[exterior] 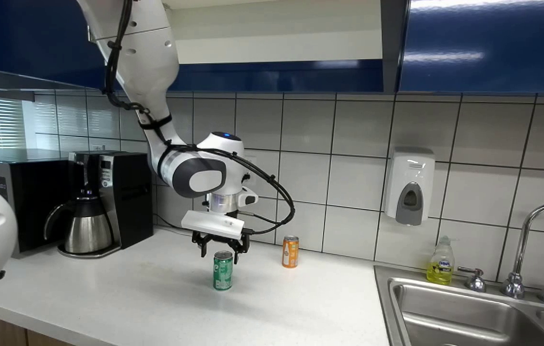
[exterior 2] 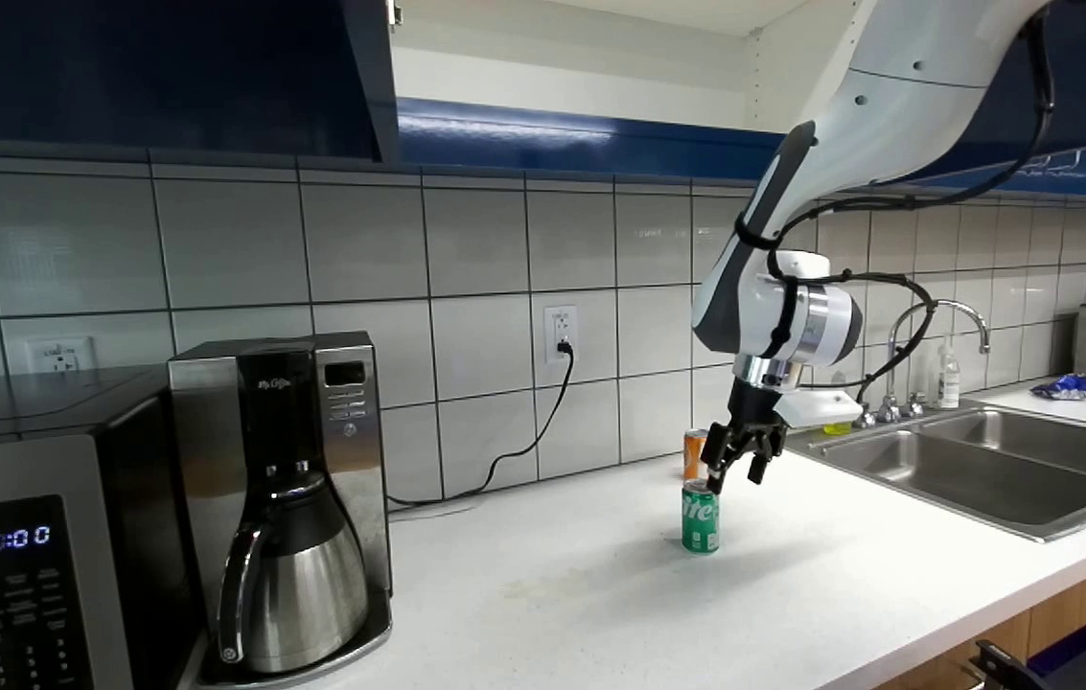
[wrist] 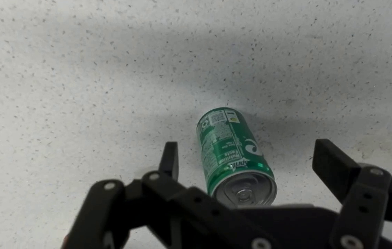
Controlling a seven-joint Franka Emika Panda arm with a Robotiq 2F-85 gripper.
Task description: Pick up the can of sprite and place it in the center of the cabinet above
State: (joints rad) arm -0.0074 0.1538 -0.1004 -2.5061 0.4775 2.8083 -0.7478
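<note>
The green can of sprite (exterior: 223, 271) stands upright on the white counter in both exterior views (exterior 2: 700, 522). In the wrist view the can (wrist: 232, 148) shows between the two fingers, with its silvery top toward the gripper and partly hidden by it. My gripper (exterior: 219, 253) is open and empty, pointing down at about the height of the can's top. In an exterior view one finger of the gripper (exterior 2: 735, 479) overlaps the can's top edge; I cannot tell whether it touches. The cabinet (exterior: 276, 77) above is open, with a pale interior and blue doors; it also shows here (exterior 2: 523, 134).
An orange can (exterior: 290, 252) stands behind, near the tiled wall. A coffee maker with a steel pot (exterior 2: 308, 594) and a microwave (exterior 2: 15, 556) stand at one end. A sink (exterior: 444, 307), dish soap (exterior: 441, 264) and faucet (exterior: 524, 240) are at the other end.
</note>
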